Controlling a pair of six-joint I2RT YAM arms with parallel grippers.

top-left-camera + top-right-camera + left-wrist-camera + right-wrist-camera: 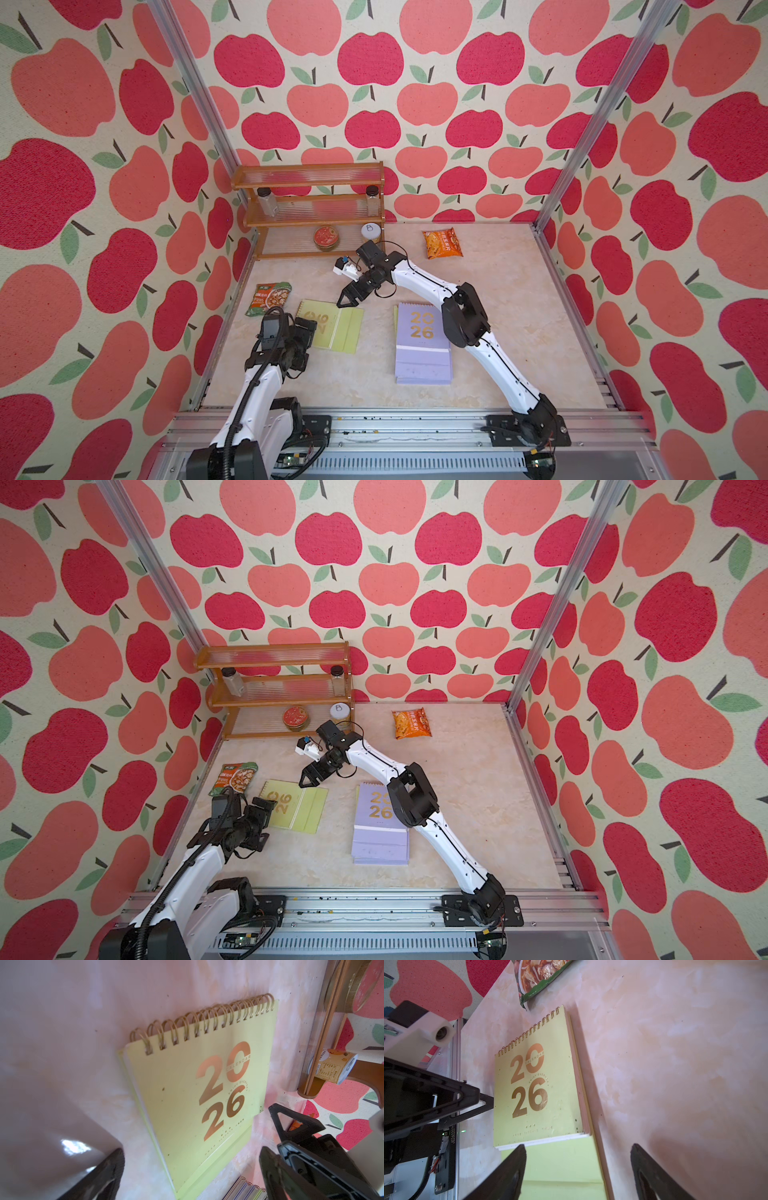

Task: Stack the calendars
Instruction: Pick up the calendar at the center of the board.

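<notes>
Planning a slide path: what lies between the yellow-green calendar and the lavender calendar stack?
Nothing. In both top views, only bare marble tabletop separates the yellow-green calendar from the lavender calendar stack.

Lab cell: aluminium frame (198,83), apple-print walls (374,62)

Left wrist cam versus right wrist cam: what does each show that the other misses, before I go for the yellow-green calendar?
Left wrist only: the wooden slatted shelf rack, a cream-labelled round can on it, and the spiral edges of the lavender calendar stack.
Right wrist only: the green foil snack packet and the white camera block on the left arm.
Both: the yellow-green spiral-bound 2026 calendar, lying flat and unheld on the marbled pink tabletop.
</notes>
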